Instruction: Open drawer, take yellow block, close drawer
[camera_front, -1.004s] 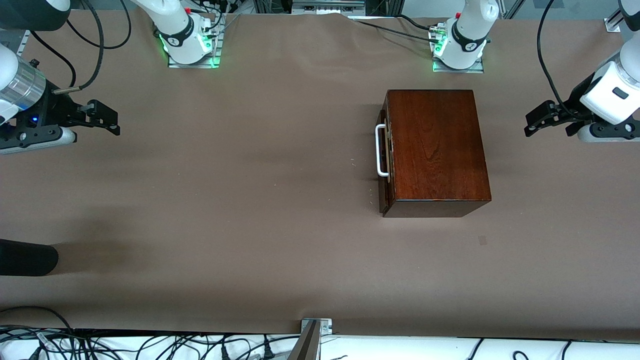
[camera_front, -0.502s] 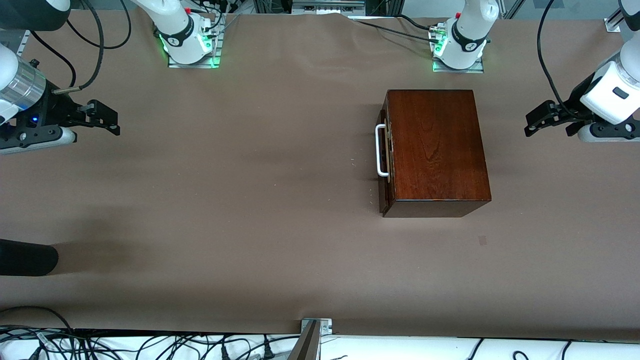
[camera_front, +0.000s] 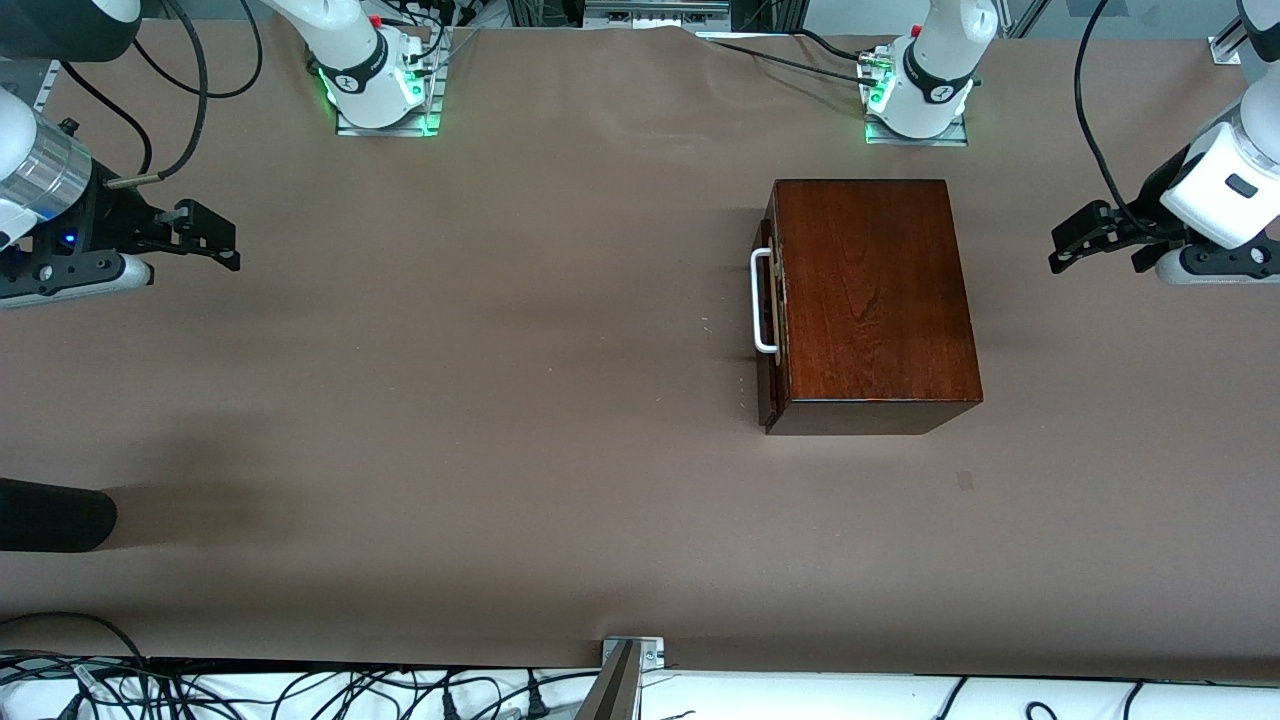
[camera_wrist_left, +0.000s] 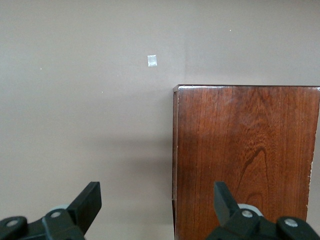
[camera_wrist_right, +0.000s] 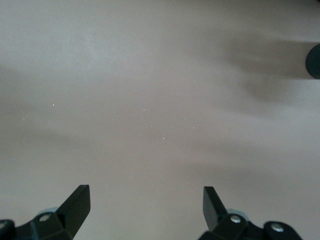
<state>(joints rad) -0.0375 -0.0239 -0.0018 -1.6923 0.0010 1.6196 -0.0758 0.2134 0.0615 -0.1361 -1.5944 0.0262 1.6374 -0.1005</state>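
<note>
The dark mahogany cabinet (camera_front: 873, 300) stands on the table toward the left arm's end. Its drawer (camera_front: 767, 300) is shut, with the white loop handle (camera_front: 761, 301) facing the right arm's end. The yellow block is hidden. My left gripper (camera_front: 1068, 243) is open and empty, up in the air at the left arm's end of the table; its wrist view shows the cabinet (camera_wrist_left: 245, 160) below my left gripper (camera_wrist_left: 156, 200). My right gripper (camera_front: 215, 238) is open and empty over bare table at the right arm's end, as its wrist view shows (camera_wrist_right: 146, 200).
A dark cylinder (camera_front: 55, 515) juts in at the right arm's end, nearer the front camera. A small pale square mark (camera_front: 964, 481) lies on the brown table cover nearer the camera than the cabinet. Cables run along the table's near edge.
</note>
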